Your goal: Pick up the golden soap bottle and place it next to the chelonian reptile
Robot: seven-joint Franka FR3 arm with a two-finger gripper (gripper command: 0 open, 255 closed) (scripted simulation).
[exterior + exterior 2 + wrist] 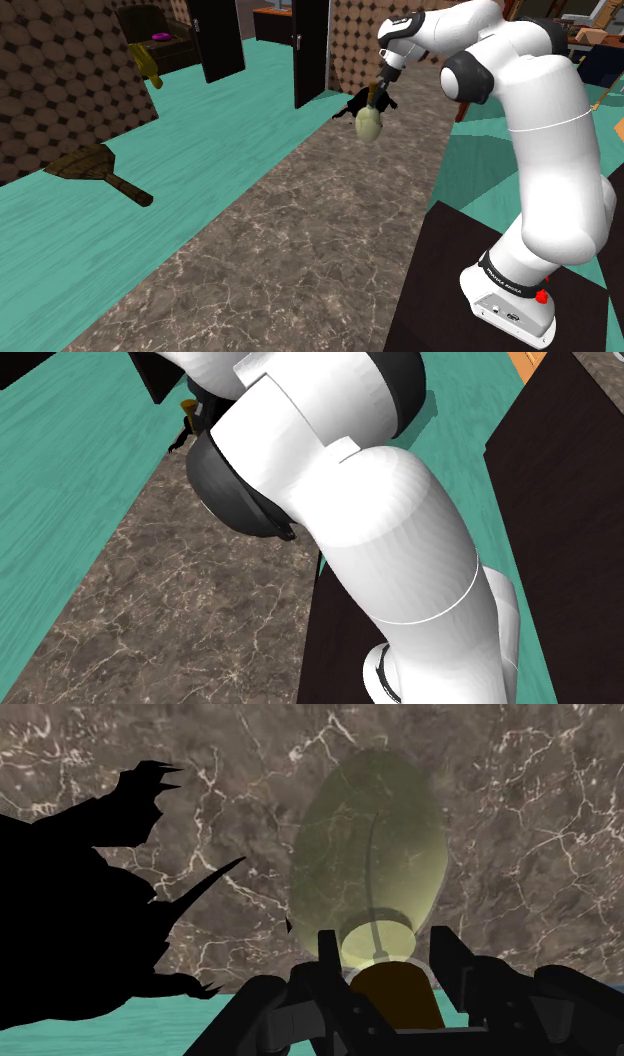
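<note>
As I watch from the remote station, the black gripper clasps the brown neck of the pale yellow-green, translucent soap bottle, which hangs body-down over the brown marble surface. A black spiky animal figure stands just beside the bottle. Both fingers press against its neck.

A dark brown paddle-shaped object lies on the teal surface near a brown marble strip.
</note>
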